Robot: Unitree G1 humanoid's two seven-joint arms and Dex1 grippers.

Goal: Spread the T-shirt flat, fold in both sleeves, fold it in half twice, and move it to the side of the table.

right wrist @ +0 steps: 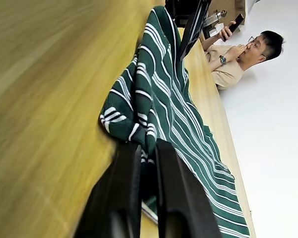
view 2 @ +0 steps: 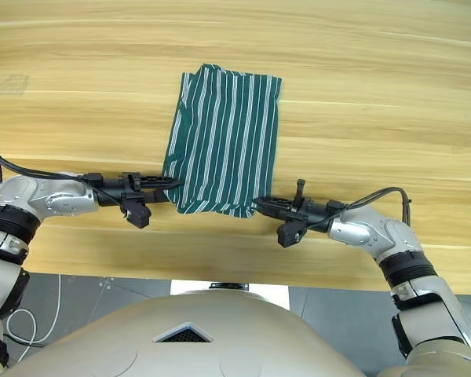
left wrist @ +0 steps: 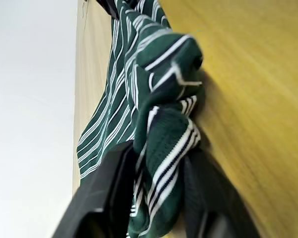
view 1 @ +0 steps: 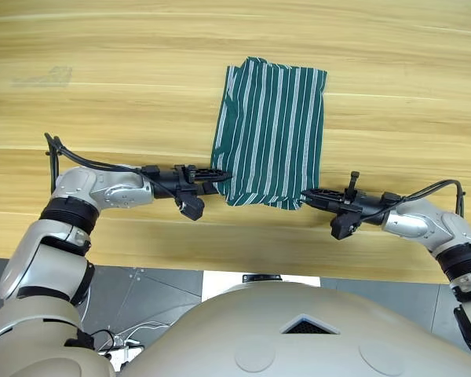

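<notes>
The green T-shirt (view 1: 271, 129) with white stripes lies folded into a long rectangle on the wooden table (view 1: 102, 102), running from mid-table toward the near edge. My left gripper (view 1: 222, 176) is shut on its near left corner, where bunched cloth (left wrist: 164, 148) sits between the fingers (left wrist: 111, 198). My right gripper (view 1: 306, 196) is shut on the near right corner, and the fabric (right wrist: 139, 114) rises from between its fingers (right wrist: 124, 193). Both near corners look slightly lifted and crumpled.
Bare wooden table (view 2: 392, 94) stretches wide to the left, right and behind the shirt. The table's near edge (view 1: 243, 269) runs just below both grippers, with grey floor beyond it.
</notes>
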